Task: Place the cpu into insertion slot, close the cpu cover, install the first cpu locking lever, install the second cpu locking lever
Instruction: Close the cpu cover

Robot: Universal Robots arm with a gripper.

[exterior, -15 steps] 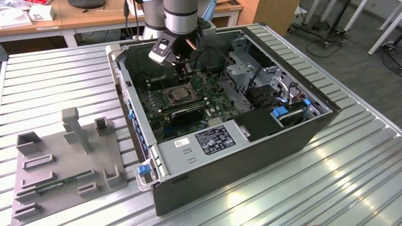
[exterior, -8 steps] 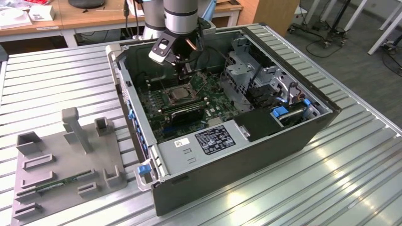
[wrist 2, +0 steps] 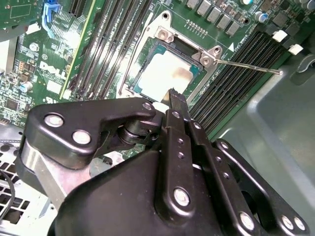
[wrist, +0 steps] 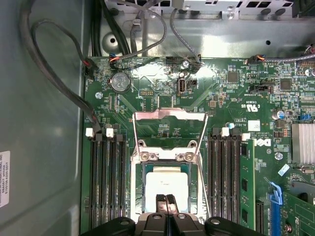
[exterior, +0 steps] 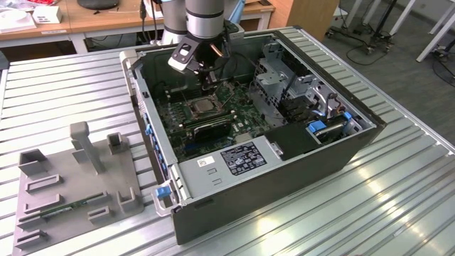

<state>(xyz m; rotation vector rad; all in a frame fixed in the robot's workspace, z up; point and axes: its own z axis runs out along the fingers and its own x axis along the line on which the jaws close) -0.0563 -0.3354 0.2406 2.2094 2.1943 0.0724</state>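
I judge the first step done: in the first wrist view the cpu (wrist: pixel 170 181) lies flat in the slot (wrist: pixel 143 189). My gripper (wrist: pixel 166 200) hangs right over the cpu's near edge, fingers pressed together with nothing between them; I cannot tell if they touch it. The cover (wrist: pixel 170 116) stands swung back off the socket, and in the second wrist view one lever (wrist 2: pixel 248 65) sticks out unlatched, so closing and both levers look left to do.

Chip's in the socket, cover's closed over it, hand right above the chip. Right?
Not quite: the cover isn't closed. The first wrist view shows it swung open, clear of the socket. The chip does sit in the socket, with the hand right above it.
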